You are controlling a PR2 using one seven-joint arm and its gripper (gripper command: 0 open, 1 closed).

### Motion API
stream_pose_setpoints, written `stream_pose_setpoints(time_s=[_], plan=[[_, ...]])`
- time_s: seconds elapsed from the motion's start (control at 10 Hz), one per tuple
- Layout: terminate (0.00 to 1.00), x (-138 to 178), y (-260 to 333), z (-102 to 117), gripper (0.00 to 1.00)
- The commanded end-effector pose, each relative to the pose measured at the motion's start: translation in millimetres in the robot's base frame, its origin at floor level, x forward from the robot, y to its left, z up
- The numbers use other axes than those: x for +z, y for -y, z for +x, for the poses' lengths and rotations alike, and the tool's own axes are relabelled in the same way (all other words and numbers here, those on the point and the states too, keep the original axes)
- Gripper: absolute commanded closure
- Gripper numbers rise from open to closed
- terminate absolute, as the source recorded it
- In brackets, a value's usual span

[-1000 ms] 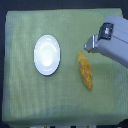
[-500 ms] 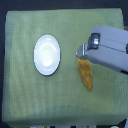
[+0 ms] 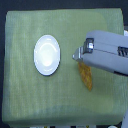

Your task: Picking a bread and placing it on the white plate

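White plate (image 3: 47, 55) sits empty w/ green cloth-covered surface (image 3: 20, 100) all round it. To the plate's right, apart from it, my hand (image 3: 78, 55) hangs over the top end of the bread (image 3: 86, 77), which lies on the cloth. Can't tell if hand's open or closed, too blurry.

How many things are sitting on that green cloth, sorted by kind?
Plates: 1, the white plate
Breads: 1, the orange bread, partly under the robot arm
Total: 2 things on the green cloth
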Motion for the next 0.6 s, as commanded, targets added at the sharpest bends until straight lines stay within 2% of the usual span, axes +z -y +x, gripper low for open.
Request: stream_pose_setpoints(time_s=[0.0,0.3,0.5], plan=[[0.00,-37,-9,3,0.00],[0.00,-49,-7,3,0.00],[0.00,-54,5,-5,0.00]])
